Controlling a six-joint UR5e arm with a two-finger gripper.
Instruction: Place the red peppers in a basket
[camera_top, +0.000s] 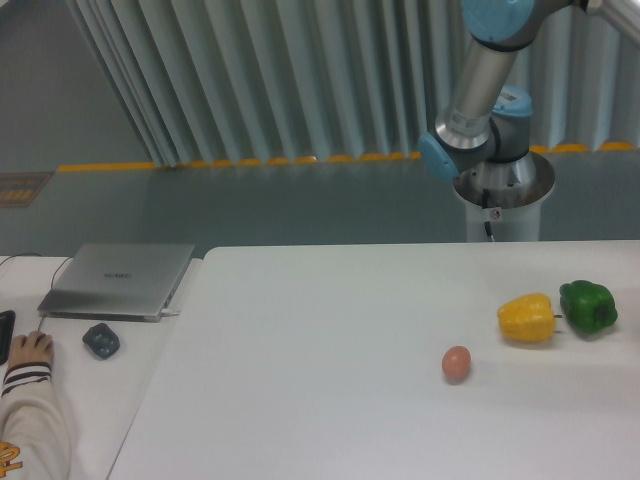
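The red peppers are out of view, and so is the basket. My gripper is out of frame too; only the arm's base and lower links show at the upper right, behind the table. On the white table at the right lie a yellow pepper and a green pepper, side by side.
A brown egg rests left of the yellow pepper. At the left, on a separate desk, are a closed grey laptop, a dark mouse and a person's hand and sleeve.
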